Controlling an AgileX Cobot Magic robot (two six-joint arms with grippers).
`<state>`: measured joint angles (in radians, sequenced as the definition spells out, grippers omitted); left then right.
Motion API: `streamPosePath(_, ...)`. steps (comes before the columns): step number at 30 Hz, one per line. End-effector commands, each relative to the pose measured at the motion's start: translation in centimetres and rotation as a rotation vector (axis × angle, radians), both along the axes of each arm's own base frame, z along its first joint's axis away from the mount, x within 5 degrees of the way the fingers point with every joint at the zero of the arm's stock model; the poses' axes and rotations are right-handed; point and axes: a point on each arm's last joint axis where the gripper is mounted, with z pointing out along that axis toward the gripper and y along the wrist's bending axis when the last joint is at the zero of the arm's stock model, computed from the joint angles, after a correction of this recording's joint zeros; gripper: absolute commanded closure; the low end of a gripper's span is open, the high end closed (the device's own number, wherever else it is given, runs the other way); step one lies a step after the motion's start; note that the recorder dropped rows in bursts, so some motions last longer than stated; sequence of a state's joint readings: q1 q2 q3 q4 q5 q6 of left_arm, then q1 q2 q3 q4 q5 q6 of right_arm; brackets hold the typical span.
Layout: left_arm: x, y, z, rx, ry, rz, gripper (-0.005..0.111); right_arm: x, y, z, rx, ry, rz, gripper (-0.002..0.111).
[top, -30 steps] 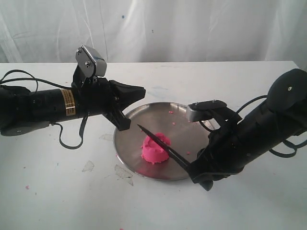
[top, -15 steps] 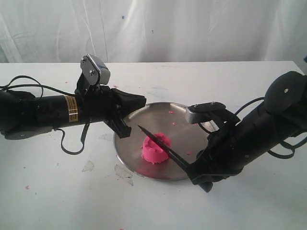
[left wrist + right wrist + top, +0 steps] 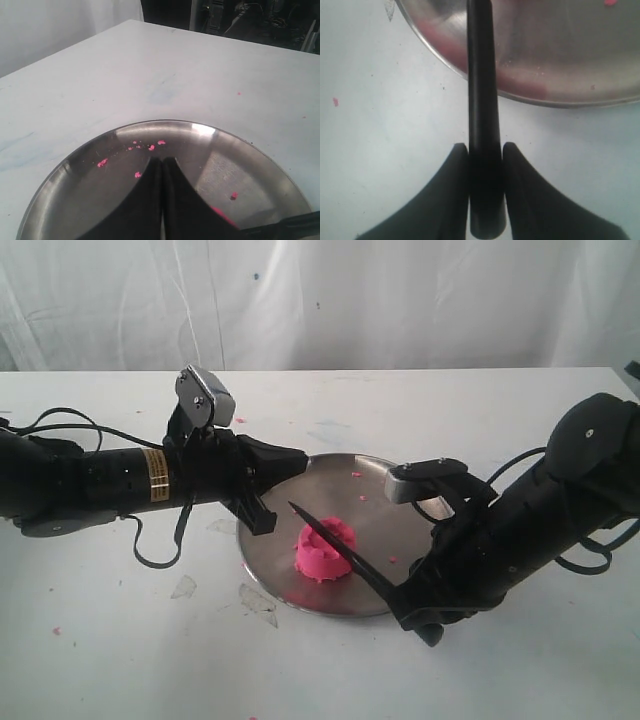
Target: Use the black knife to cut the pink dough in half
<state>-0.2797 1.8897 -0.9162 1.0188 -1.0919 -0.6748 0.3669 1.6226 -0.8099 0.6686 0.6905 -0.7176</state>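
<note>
White table [image 3: 320,670] w/ a pale draped curtain [image 3: 400,300] behind. At centre sits a round steel plate [image 3: 385,515], shiny, w/ tiny pink crumbs [image 3: 151,147] scattered on its far side.

The pink dough [image 3: 324,551] stands on the plate's near-left part: one whole lump, scalloped rim up top, no cut visible.

My right gripper [image 3: 485,152] has its fingers pressed tight on the handle of the black knife [image 3: 340,550], one finger each side, as the right wrist view shows. In that view the handle [image 3: 482,100] runs straight out from between my fingers and over the plate rim [image 3: 530,95]. In the ext. view the blade slants up-left from my right arm, crossing the dough's top; its tip [image 3: 292,506] pokes out past the dough on the left. Blade looks to rest on or just above the dough; can't tell which.

My left gripper [image 3: 290,462] hangs over the plate's left rim, near the knife tip but apart from it. Its fingers [image 3: 175,200] are pressed together w/ only a thin seam between, nothing in them. In the left wrist view they point across the plate [image 3: 240,170], and a sliver of pink [image 3: 222,216] shows just beside them.

Pale scraps [image 3: 255,600] lie on the table left of the plate; a few pink specks [image 3: 56,630] dot the table's near-left part.
</note>
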Motion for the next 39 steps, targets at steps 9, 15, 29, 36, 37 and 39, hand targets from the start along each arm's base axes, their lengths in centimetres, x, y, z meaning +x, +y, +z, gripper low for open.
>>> streamPosePath(9,0.8,0.0,-0.8,-0.098,0.041,0.074,0.107,0.1,0.1,0.2,0.001,-0.002,-0.008,0.108)
streamPosePath(15,0.8,-0.5,-1.9,-0.133,0.053,0.043,0.107,0.2,0.1,0.2,0.001,-0.006,-0.01,0.108)
streamPosePath(29,1.5,-0.7,-2.9,-0.09,0.076,0.05,0.107,0.2,0.1,0.2,0.001,-0.008,-0.011,0.108)
streamPosePath(36,1.3,-0.8,-3.2,-0.057,0.074,0.018,0.107,0.2,0.1,0.2,0.0,-0.01,-0.012,0.108)
streamPosePath(37,1.3,-0.8,-3.2,-0.057,0.074,0.019,0.107,0.2,0.1,0.2,0.0,-0.01,-0.012,0.108)
streamPosePath(39,1.3,-0.8,-3.2,-0.051,0.077,0.022,0.107,0.2,0.1,0.2,0.0,-0.01,-0.012,0.108)
